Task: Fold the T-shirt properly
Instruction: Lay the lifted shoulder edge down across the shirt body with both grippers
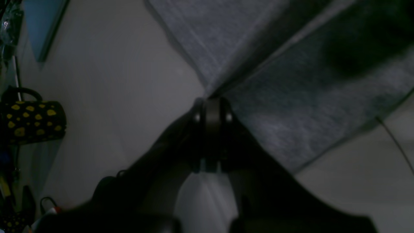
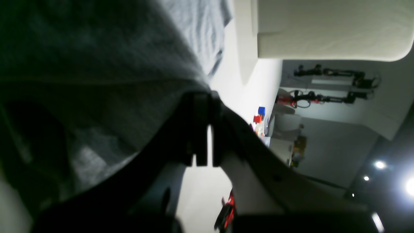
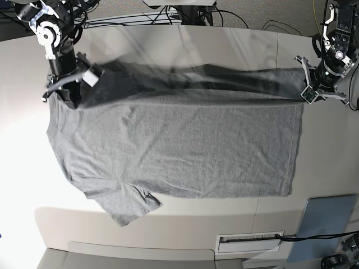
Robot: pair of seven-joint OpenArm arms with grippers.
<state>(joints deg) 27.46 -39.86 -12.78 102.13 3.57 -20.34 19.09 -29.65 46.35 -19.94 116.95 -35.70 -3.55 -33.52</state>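
Note:
The heather-grey T-shirt (image 3: pixel 179 151) lies spread plain side up on the white table, one sleeve (image 3: pixel 126 204) toward the front left. Its far edge is raised off the table and blurred between both arms. My left gripper (image 3: pixel 307 95), at the right of the base view, is shut on the shirt's far right corner; in the left wrist view the jaws (image 1: pixel 212 100) pinch a fold of grey cloth (image 1: pixel 291 113). My right gripper (image 3: pixel 67 92), at the left of the base view, is shut on the far left part; in the right wrist view cloth (image 2: pixel 97 81) drapes over the closed jaws (image 2: pixel 203 94).
A flat blue-grey panel (image 3: pixel 328 218) lies at the front right corner, also in the left wrist view (image 1: pixel 42 26). A black mug with yellow spots (image 1: pixel 32 121) stands off to the side. Cables (image 3: pixel 168 17) run along the table's back edge. A white slotted fitting (image 3: pixel 249 242) sits at the front edge.

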